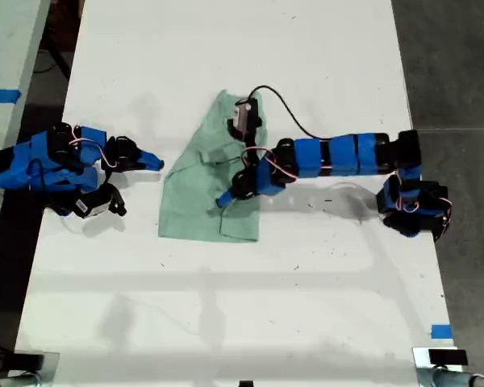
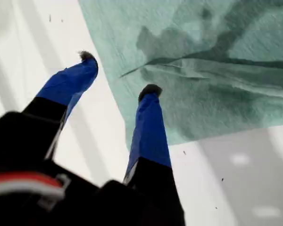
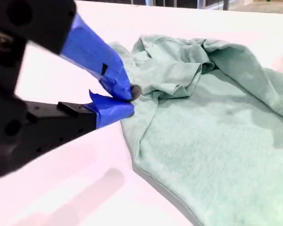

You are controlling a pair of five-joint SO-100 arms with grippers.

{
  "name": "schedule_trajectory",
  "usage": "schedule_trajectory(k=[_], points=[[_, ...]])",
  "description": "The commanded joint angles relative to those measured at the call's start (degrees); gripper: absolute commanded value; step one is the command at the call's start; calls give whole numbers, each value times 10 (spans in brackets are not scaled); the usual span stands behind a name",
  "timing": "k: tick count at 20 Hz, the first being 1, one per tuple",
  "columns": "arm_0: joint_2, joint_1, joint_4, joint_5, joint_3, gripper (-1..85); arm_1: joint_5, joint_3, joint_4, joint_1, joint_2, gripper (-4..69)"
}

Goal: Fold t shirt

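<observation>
My second gripper's pincer [image 3: 127,101], two blue-taped fingers [image 3: 96,52] on a black body, is closed at the edge of the pale mint-green soft fabric t shirt [image 3: 212,136], with the tips meeting right where the cloth's border bunches. The t shirt lies wrinkled on the smooth white counter [image 3: 61,188], its upper part heaped in loose folds behind the pincer and its lower part spread flatter, with one hemmed edge running along the bare counter.

Open passage: bare table [image 1: 226,306] lay above and below the t shirt [image 1: 198,205] in the exterior view.
Obstruction: an arm [image 1: 331,155] lay across the shirt from the exterior view's right.
</observation>
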Motion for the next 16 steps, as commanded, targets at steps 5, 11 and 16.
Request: schedule_trajectory(k=[5,11,16], points=[[6,1,-9,4,24,-2,39,214,58,-8,340,211],[6,-1,-9,4,24,-2,80,840,-64,-3,910,8],[6,-2,-9,4,24,-2,54,1083,-40,-16,1121,8]])
